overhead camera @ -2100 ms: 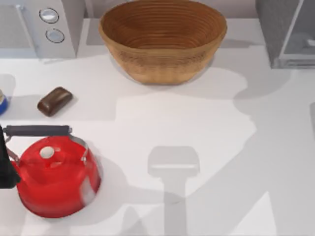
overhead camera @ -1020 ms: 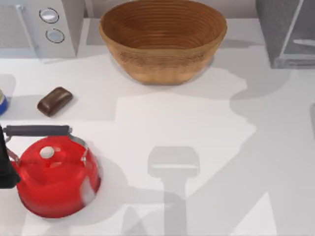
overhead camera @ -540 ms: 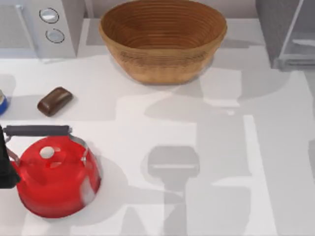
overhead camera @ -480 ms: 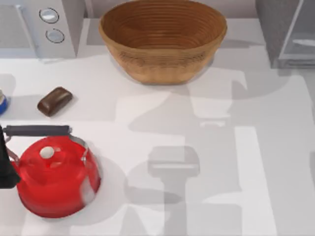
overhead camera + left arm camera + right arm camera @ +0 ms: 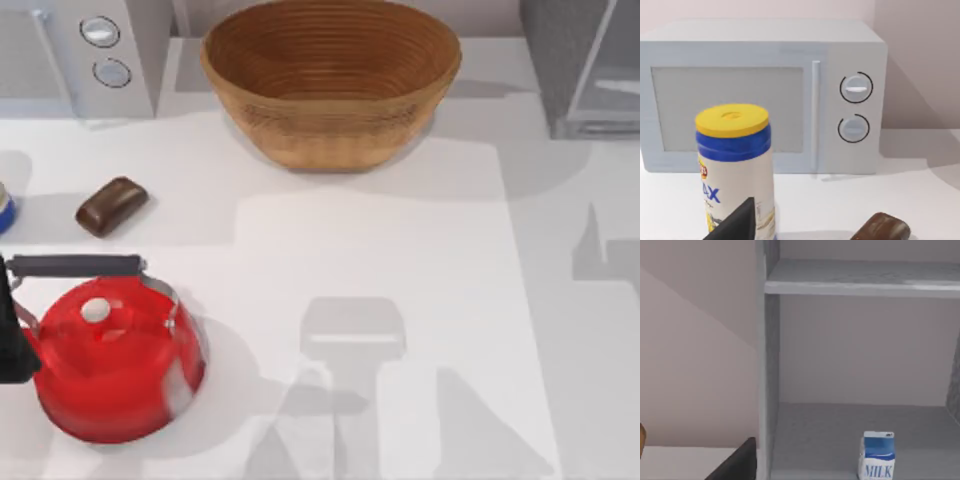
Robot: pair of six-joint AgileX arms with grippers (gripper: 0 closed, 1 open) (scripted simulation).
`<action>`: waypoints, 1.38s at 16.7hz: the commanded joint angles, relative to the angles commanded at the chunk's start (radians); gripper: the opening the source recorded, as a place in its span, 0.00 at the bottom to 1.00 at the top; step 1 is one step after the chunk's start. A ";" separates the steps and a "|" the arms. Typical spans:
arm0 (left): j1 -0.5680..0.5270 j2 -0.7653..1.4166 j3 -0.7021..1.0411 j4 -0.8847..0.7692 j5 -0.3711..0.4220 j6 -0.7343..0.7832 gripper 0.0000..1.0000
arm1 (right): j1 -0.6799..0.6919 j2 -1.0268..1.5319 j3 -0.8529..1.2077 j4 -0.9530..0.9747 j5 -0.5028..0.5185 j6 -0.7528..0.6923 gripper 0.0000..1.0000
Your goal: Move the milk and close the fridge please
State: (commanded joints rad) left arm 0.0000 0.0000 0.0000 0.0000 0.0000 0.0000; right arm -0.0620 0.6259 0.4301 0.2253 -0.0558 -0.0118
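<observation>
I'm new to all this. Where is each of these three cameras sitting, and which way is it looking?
Top view: above the table, looking down on basket, kettle, microwave and fridge.
Left wrist view: on the left arm, facing the microwave, a can in front; a dark bit of the left gripper shows.
Right wrist view: on the right arm, facing into the open fridge, the milk in front of it; a dark bit of the right gripper shows.
Shared: microwave and brown block in top and left wrist views; fridge in top and right wrist views.
</observation>
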 joint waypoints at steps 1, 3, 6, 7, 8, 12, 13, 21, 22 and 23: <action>0.000 0.000 0.000 0.000 0.000 0.000 1.00 | 0.008 -0.101 -0.062 -0.032 0.009 0.001 1.00; 0.000 0.000 0.000 0.000 0.000 0.000 1.00 | 0.024 -0.283 -0.177 -0.092 0.024 0.004 1.00; 0.000 0.000 0.000 0.000 0.000 0.000 1.00 | 0.045 -0.489 -0.320 -0.167 0.043 0.008 1.00; 0.000 0.000 0.000 0.000 0.000 0.000 1.00 | 0.051 -0.538 -0.357 -0.187 0.047 0.009 1.00; 0.000 0.000 0.000 0.000 0.000 0.000 1.00 | 0.055 -0.575 -0.387 -0.203 0.051 0.010 1.00; 0.000 0.000 0.000 0.000 0.000 0.000 1.00 | 0.062 -0.626 -0.430 -0.225 0.056 0.012 1.00; 0.000 0.000 0.000 0.000 0.000 0.000 1.00 | 0.062 -0.626 -0.430 -0.225 0.056 0.012 1.00; 0.000 0.000 0.000 0.000 0.000 0.000 1.00 | 0.065 -0.737 -0.333 -0.384 0.051 0.014 1.00; 0.000 0.000 0.000 0.000 0.000 0.000 1.00 | 0.065 -0.776 -0.300 -0.448 0.051 0.013 1.00; 0.000 0.000 0.000 0.000 0.000 0.000 1.00 | 0.065 -0.819 -0.265 -0.521 0.051 0.011 1.00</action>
State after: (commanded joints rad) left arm 0.0000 0.0000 0.0000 0.0000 0.0000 0.0000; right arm 0.0029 -0.1932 0.1649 -0.2957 -0.0044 -0.0004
